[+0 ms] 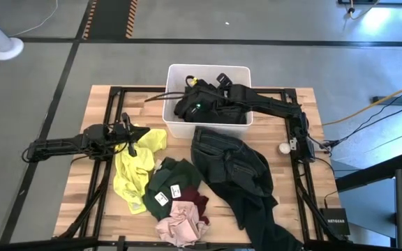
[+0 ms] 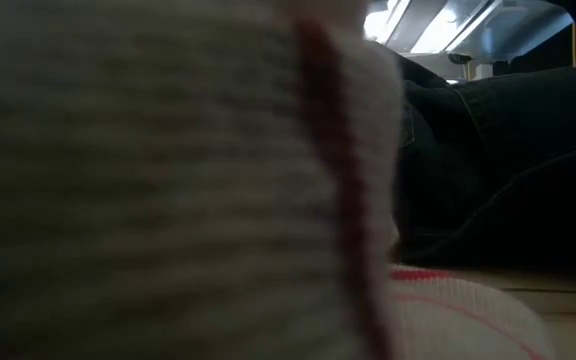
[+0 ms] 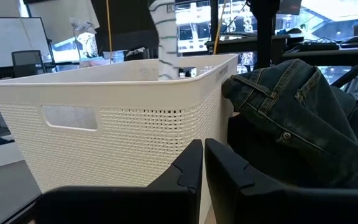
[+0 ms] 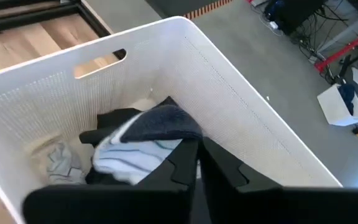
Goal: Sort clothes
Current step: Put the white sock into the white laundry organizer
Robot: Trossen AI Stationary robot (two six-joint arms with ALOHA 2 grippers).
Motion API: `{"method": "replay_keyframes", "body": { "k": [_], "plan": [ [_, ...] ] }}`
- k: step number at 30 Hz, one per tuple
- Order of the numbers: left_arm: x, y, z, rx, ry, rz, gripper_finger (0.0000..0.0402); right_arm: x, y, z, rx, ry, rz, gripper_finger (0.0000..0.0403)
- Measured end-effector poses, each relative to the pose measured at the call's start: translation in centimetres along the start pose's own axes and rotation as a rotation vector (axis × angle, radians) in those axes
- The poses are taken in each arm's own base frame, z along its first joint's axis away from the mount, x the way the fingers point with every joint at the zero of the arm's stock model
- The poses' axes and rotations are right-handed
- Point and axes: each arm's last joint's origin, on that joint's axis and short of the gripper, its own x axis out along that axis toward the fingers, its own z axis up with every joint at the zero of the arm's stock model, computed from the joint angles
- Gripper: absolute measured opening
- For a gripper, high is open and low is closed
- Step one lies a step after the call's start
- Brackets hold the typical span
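The clothes lie on the wooden table: a bright yellow top (image 1: 135, 171), a dark green shirt (image 1: 173, 183), maroon (image 1: 199, 202) and pink (image 1: 181, 224) pieces, and dark jeans (image 1: 232, 164). My right gripper (image 4: 197, 155) reaches over the white bin (image 1: 208, 73). It is shut on a dark blue and white piece (image 4: 148, 140) above a black garment (image 4: 104, 134) in the bin. My left gripper (image 3: 202, 162) waits shut at the table's left, by the yellow top's far edge. It faces the bin (image 3: 117, 124) and the jeans (image 3: 297, 112). My right gripper pinches the dark blue and white piece by an edge (image 4: 178, 142) between its two fingertips. The fingers slant down into the bin from above. The piece hangs bunched in front of the fingers, inside the bin's walls. I cannot tell whether its lower part lies on the black garment.
A small grey piece (image 4: 61, 163) lies on the bin's floor. A white cloth with red stripes (image 2: 168, 180) fills most of the low view, with jeans (image 2: 498, 170) behind it. A dark garment (image 1: 257, 209) trails to the table's near right.
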Motion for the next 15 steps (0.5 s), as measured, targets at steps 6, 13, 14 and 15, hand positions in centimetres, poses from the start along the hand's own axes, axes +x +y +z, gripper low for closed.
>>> {"method": "replay_keyframes", "body": {
  "k": [6, 13, 14, 15],
  "plan": [
    [0.0, 0.0, 0.0, 0.001, 0.0, 0.0, 0.0013, -1.0, 1.1, -0.4, -0.01, -0.011, 0.022, 0.0117],
    [0.0, 0.0, 0.0, 0.003, 0.0, 0.0, 0.0013, -2.7, 2.9, -1.1, -0.057, -0.017, 0.086, 0.0198],
    [0.0, 0.0, 0.0, 0.003, 0.0, 0.0, 0.0013, -3.1, 3.2, -1.2, -0.067, -0.013, 0.111, 0.0205],
    [0.0, 0.0, 0.0, 0.005, 0.0, 0.0, 0.0013, -3.6, 3.7, -1.4, -0.076, -0.009, 0.143, 0.021]
  ]
}}
